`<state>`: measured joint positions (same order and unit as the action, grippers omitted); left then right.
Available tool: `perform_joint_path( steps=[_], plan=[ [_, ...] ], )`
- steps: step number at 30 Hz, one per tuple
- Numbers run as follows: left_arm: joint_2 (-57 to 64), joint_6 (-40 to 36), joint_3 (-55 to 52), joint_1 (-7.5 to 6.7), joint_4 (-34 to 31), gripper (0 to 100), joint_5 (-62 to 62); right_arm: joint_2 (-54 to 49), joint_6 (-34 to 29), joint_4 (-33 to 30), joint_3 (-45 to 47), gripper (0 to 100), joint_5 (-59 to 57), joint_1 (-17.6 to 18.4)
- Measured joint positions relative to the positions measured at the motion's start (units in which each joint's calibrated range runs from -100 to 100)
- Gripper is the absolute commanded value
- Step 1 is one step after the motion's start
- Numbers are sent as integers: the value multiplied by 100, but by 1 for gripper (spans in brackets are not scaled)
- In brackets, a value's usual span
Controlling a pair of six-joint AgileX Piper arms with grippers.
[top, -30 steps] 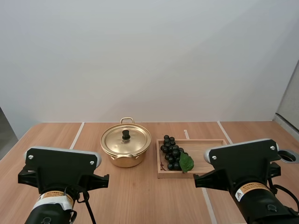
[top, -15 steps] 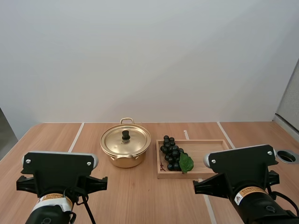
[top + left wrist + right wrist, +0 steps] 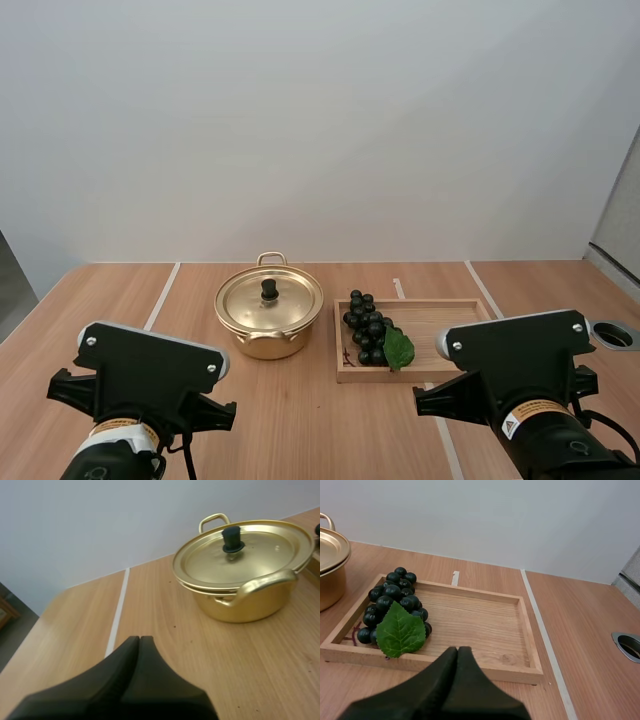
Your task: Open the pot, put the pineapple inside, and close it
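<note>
hovering near pot (image 3: 245, 605) | left tool (image 3: 140, 639) closed, empty | right tool (image 3: 458, 649) closed, empty, facing tray (image 3: 512, 671)

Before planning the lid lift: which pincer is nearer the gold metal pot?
Left. Left pincer: short and left of the gold metal pot. Right pincer: before the wooden tray beside it.

Bright, soft light all over
The light is even and seems to come from above. The gold pot (image 3: 269, 318) shines a little on its lid (image 3: 287, 301) and drops a small soft shadow on the counter (image 3: 300, 420). The wall (image 3: 320, 130) looks greyer toward the corners. Up close, the left tool (image 3: 139, 639) looks dark and a bit fuzzy.
</note>
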<state>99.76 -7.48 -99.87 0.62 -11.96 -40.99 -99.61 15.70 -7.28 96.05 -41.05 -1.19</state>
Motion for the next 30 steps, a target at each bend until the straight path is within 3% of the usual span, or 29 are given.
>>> perform_joint_path(
  steps=[9,20,30],
  plan=[
    [0,51,0,28,222,0,-60,0,0,0,0,0,0,0],
    [0,-605,0,44,227,0,638,0,0,0,0,0,0,0],
    [0,-676,0,107,242,0,781,0,0,0,0,0,0,0]
  ],
)
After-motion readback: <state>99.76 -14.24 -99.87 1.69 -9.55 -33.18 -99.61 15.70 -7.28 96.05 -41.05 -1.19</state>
